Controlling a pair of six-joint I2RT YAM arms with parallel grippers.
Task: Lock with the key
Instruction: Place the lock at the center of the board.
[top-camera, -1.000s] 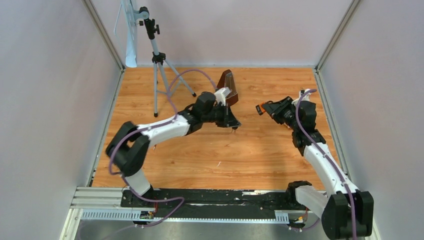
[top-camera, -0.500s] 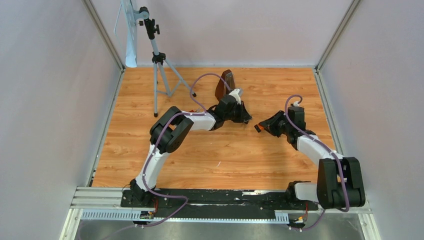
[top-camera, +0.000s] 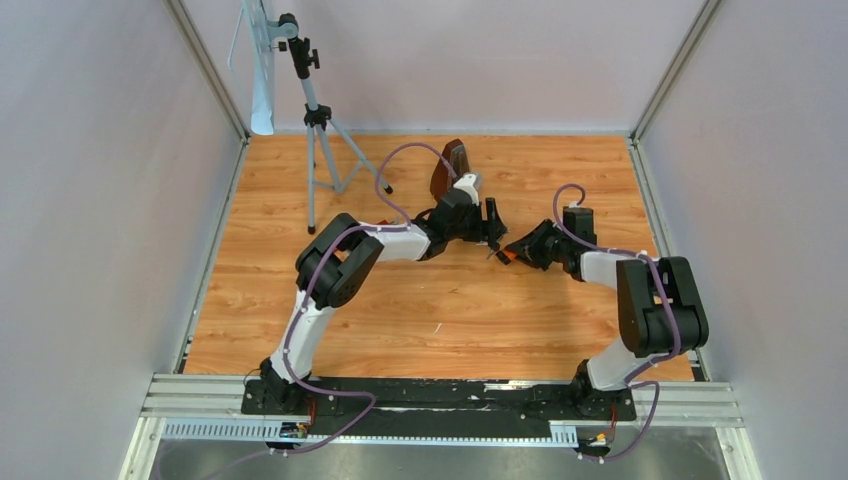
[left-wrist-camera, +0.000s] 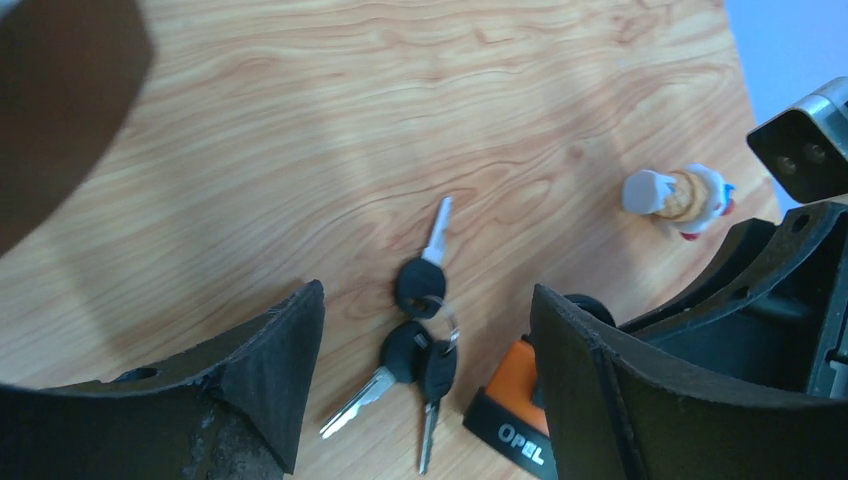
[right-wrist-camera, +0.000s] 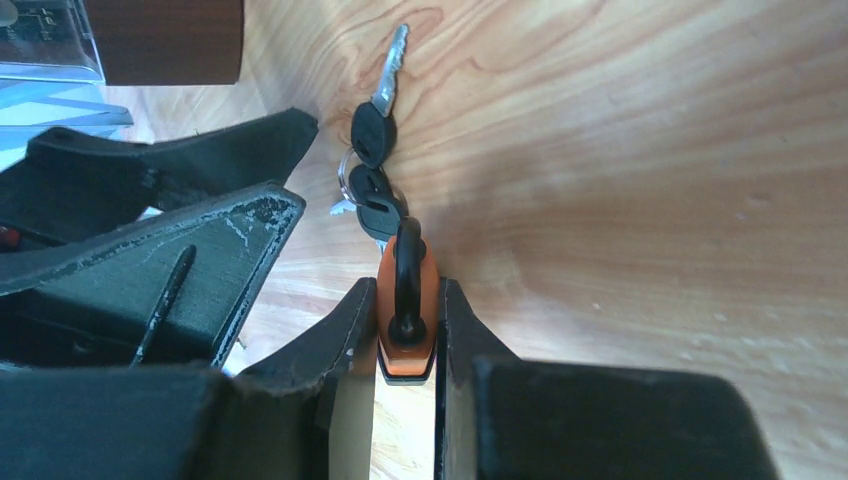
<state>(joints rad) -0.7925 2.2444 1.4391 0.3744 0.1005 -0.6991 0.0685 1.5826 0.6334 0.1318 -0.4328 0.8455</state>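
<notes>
Left gripper (left-wrist-camera: 425, 300) has just let go. Its two fingers were shut a moment ago, and now they stand wide apart. The keys (right-wrist-camera: 372, 170) lie flat on the bench (left-wrist-camera: 300, 120), right between those fingers, and nothing holds them. Right gripper (right-wrist-camera: 407, 300) is clamped on the orange padlock (right-wrist-camera: 425, 310). It has moved in close, so the padlock now sits just beside the bunch of keys. No key is in the padlock yet, so I think the locking has not started. The left gripper will likely need to pick one key up again by its black head before it can go in.
</notes>
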